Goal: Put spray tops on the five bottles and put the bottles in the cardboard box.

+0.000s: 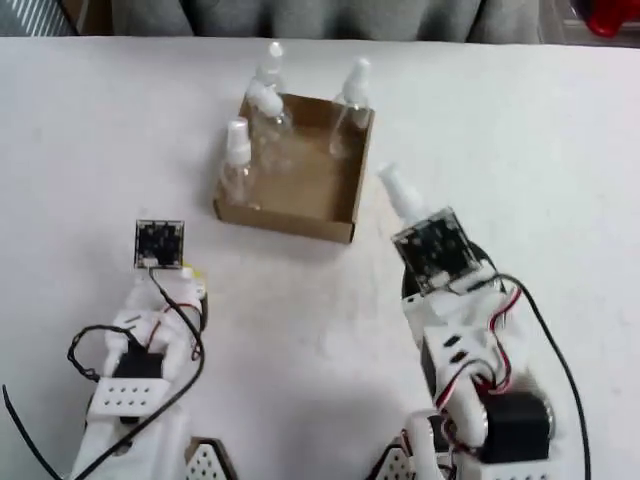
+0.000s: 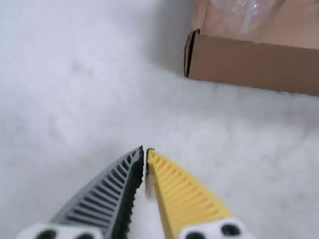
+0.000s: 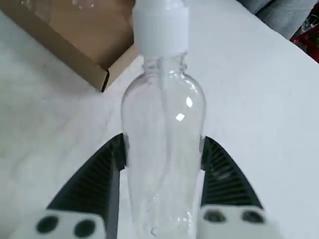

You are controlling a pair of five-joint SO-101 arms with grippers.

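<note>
Nearest, along the front edge of the white table (image 1: 90,140): two white arms side by side, black cables looped over both.

On the left, the left gripper (image 2: 145,152), low over bare tabletop. Grey and yellow jaws pressed together tip to tip, with nothing pinched. Pointed toward the near left corner of the cardboard box (image 1: 290,222), yet well short of it.

On the right, a little farther out, the right gripper (image 3: 162,144), clamped on a clear bottle (image 3: 162,114). Black jaws spread just enough to pinch the lower body, one against each flank. Bottle stretched forward out of the jaws, neck leading. White spray top (image 3: 160,25) already seated on the neck and aimed past the box's near right corner. Seen from above, this top juts out beyond the wrist camera, near the box's right wall, outside it and seemingly apart from it.

Farther on, about mid-table: the box itself, brown, square, open upward. Inside, four more clear bottles, all upright and all capped in white:
- front-left bottle (image 1: 237,160), against the left wall
- middle-left bottle (image 1: 266,110), just behind it
- far-left bottle (image 1: 272,58), at the back corner
- far-right bottle (image 1: 352,95), at the opposite back corner

Bare cardboard floor across the near right part of the box.
</note>
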